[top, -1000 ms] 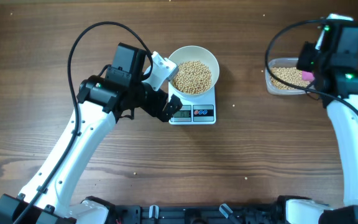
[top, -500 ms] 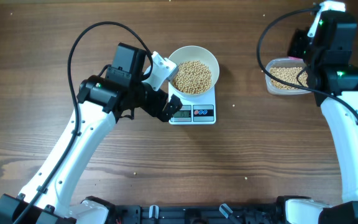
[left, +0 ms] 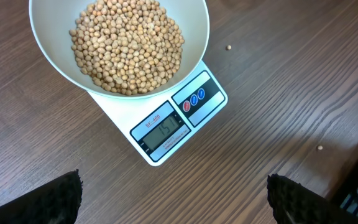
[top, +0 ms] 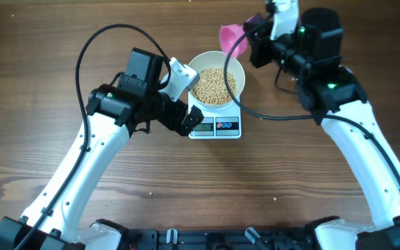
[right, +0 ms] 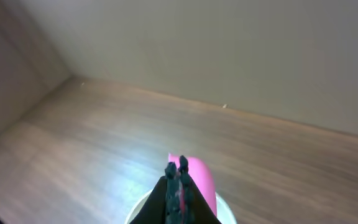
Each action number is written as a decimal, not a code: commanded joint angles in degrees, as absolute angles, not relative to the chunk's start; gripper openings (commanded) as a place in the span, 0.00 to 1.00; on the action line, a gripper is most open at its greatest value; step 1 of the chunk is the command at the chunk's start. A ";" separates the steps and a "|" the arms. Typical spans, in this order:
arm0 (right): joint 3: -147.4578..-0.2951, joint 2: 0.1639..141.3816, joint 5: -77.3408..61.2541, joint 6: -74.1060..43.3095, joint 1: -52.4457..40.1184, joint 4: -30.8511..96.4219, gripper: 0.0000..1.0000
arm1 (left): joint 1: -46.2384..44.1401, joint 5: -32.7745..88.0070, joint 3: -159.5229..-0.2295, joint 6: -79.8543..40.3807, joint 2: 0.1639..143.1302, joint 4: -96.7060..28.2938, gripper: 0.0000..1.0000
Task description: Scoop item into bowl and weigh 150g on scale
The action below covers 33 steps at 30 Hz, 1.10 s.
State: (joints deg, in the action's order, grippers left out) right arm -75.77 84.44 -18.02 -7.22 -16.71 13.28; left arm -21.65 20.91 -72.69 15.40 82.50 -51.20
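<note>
Showing the weighing station from above and from both wrists. The right gripper [right: 178, 169] has its fingers [right: 170, 186] pressed together on the handle of a pink scoop [right: 197, 179]; the scoop is held in the air just past the far rim of the bowl [top: 240, 69], and whether it carries anything cannot be told. The left gripper [left: 179, 202] hangs over the table [left: 278, 93] at the front of the scale [top: 215, 126], jaws spread wide, holding and touching nothing. The white bowl stands on the scale, with the beans [top: 214, 85] heaped inside it. The scale's display [left: 165, 129] is lit; its last digit is unclear. Two stray beans lie on the table near the scale.
</note>
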 commanded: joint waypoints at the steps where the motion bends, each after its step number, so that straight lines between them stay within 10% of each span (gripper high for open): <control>1: -77.95 85.30 -18.94 -5.19 -17.04 15.11 0.04 | -21.69 21.41 -73.30 16.29 82.28 -51.11 1.00; 33: -77.95 82.63 -1.08 -30.06 -13.78 15.33 0.04 | -21.69 21.41 -73.30 16.29 82.28 -51.13 1.00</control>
State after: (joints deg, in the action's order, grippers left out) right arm -76.14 84.55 -8.38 -27.31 -14.90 12.78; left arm -21.65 20.91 -72.69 15.40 82.50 -51.22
